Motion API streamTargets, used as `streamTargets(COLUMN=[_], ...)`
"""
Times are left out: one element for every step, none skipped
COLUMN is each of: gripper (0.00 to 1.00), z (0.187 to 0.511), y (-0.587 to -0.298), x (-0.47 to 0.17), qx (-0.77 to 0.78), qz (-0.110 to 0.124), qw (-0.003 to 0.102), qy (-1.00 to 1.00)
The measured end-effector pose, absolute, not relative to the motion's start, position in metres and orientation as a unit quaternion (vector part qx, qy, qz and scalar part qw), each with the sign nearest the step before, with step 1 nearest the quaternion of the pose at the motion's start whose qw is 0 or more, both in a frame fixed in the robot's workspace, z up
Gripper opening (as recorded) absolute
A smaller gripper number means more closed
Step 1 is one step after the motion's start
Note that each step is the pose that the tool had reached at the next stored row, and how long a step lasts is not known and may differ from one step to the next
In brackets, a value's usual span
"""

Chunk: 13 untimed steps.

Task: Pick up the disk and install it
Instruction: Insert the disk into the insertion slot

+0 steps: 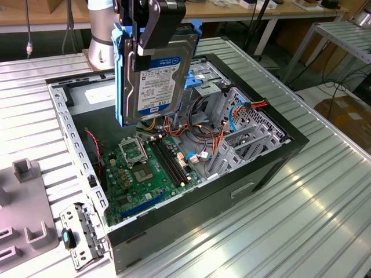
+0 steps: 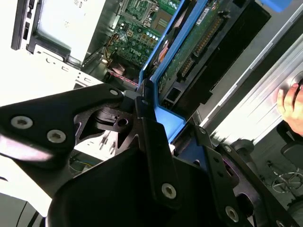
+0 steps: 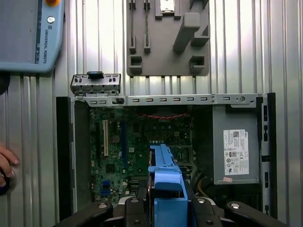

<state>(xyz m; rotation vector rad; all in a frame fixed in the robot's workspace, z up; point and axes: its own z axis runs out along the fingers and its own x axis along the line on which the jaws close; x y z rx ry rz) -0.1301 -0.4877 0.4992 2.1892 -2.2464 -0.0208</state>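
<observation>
The disk [image 1: 156,81], a silver drive with a white and blue label and blue side rails, hangs upright above the open computer case [image 1: 278,156]. My gripper [image 1: 142,49] is shut on its top part, black fingers clamping both faces. In the second wrist view the disk [image 2: 199,42] shows its green circuit side and blue rail, pinched between the black fingers [image 2: 156,151]. In the first wrist view the blue rail of the disk [image 3: 165,189] points down toward the motherboard [image 3: 142,142].
The grey power-supply box [image 3: 236,149] sits at one end of the case. Drive cage and orange and blue cables [image 1: 232,127] fill the other side. A grey fixture plate [image 1: 26,226] lies beside the case. A person's hand [image 3: 5,163] rests on the table near a teach pendant [image 3: 28,33].
</observation>
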Motion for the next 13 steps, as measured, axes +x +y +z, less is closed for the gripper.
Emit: streamTargets(gripper=[0.37,0.37,0.37,0.37,0.37,0.37,0.37,0.37,0.37,0.37,0.37,0.37,0.37], z=[0.4992,0.4991,0.499,0.499,0.499,0.4989,0.4989,0.4989,0.4989,0.4988,0.4989,0.4989,0.4989], y=[-0.4885,-0.4891,-0.4898,-0.4906,-0.4912,-0.4916,-0.4921,-0.4925,-0.4927,-0.493,-0.4931,-0.4931,-0.493], x=[-0.1298,-0.1294,-0.1289,-0.1284,-0.1277,-0.1271,-0.1263,-0.1256,-0.1248,-0.1239,-0.1236,-0.1236,-0.1235], qx=[0.698,0.698,0.698,0.698,0.698,0.698,0.698,0.698,0.698,0.698,0.698,0.698,0.698], qz=[-0.007,-0.007,-0.007,-0.007,-0.007,-0.007,-0.007,-0.007,-0.007,-0.007,-0.007,-0.007,-0.007], qw=[0.002,0.002,0.002,0.002,0.002,0.002,0.002,0.002,0.002,0.002,0.002,0.002,0.002], qy=[-0.716,-0.716,-0.716,-0.716,-0.716,-0.716,-0.716,-0.716,-0.716,-0.716,-0.716,-0.716,-0.716])
